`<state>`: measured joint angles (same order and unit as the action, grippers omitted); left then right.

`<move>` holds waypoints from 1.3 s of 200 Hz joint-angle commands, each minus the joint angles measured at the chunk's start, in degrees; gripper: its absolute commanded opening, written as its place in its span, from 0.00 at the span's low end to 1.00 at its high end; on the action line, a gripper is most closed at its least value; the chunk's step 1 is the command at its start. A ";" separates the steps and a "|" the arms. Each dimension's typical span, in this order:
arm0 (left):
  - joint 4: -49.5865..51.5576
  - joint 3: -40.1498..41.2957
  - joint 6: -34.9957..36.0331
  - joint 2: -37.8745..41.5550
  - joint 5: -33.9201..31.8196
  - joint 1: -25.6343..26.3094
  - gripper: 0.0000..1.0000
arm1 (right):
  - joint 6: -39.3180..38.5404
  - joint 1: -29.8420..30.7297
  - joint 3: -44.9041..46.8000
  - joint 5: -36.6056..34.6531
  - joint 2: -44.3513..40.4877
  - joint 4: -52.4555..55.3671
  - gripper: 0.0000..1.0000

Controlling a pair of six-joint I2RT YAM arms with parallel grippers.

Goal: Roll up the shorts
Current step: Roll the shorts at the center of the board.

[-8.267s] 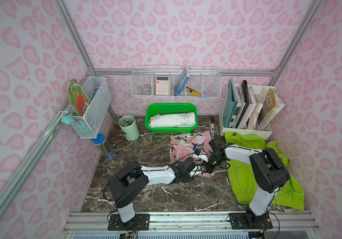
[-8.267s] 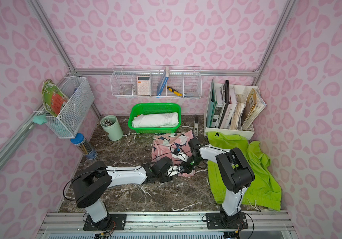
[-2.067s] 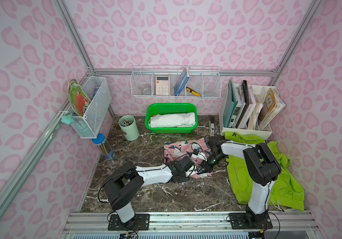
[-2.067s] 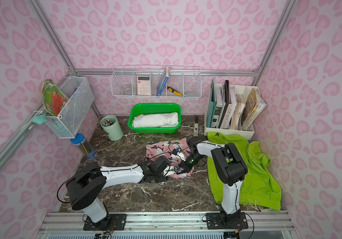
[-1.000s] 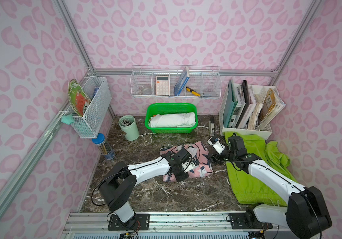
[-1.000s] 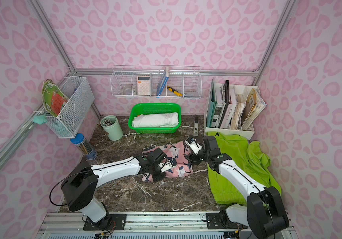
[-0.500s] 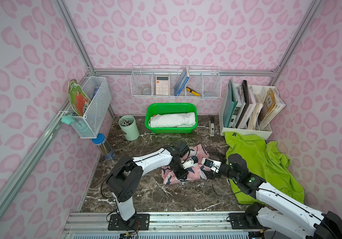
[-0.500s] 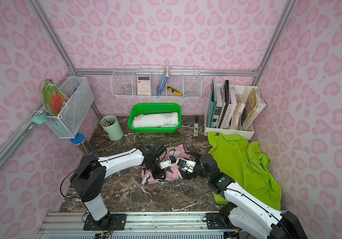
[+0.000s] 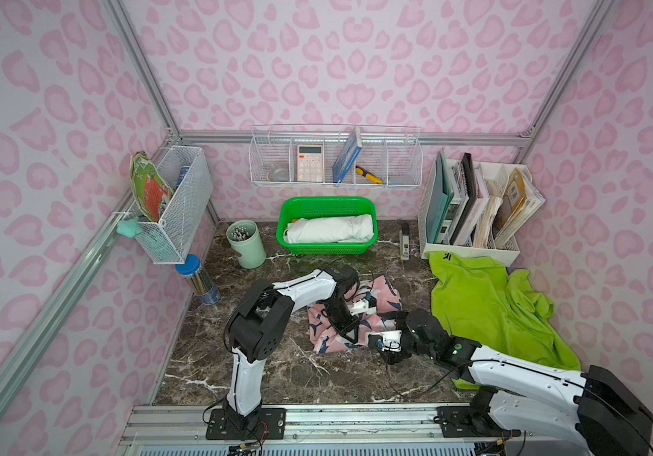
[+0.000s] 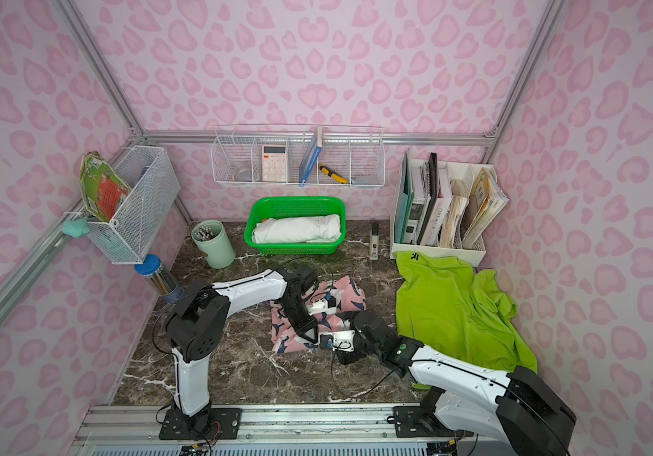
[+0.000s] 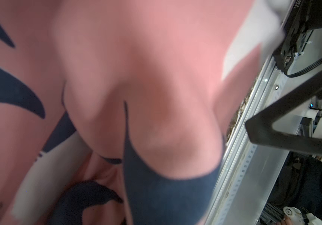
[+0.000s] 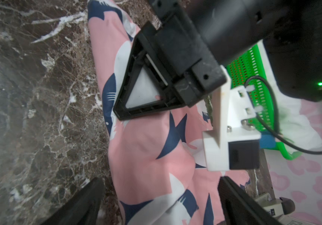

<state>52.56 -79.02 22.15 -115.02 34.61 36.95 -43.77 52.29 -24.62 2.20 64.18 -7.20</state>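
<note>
Marble tabletop bears pink shorts beneath left gripper, beside spread right gripper.

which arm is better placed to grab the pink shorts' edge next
Right: the right gripper is open, straddling the edge of the pink shorts, while the left gripper is shut on them.
</note>
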 commanded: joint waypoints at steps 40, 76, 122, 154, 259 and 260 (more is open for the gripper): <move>3.30 -2.12 0.97 -2.62 2.72 -2.33 0.00 | -0.21 1.50 -0.25 -3.69 7.51 -2.22 0.93; 4.58 -3.48 1.32 -4.83 2.82 -2.49 0.00 | -1.52 1.41 -1.44 -6.78 12.09 -3.49 0.95; 3.69 -3.14 1.58 -5.27 2.09 -2.42 0.00 | -1.86 -0.90 -3.36 -5.77 18.27 -3.84 0.90; 2.12 -2.36 1.43 -4.03 1.45 -2.45 0.00 | -1.37 -1.71 -4.46 -4.21 21.75 -2.32 0.80; -10.42 3.63 -2.31 6.07 -4.57 -2.49 0.52 | 2.09 -5.21 -8.74 6.47 20.72 7.02 0.00; -10.52 3.71 -2.34 6.14 -4.60 -2.49 0.53 | 2.14 -5.24 -8.85 6.57 20.72 7.16 0.00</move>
<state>45.25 -76.20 21.15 -111.13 32.27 34.54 -43.40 47.83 -32.47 5.30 85.67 -7.62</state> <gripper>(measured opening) 0.454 0.123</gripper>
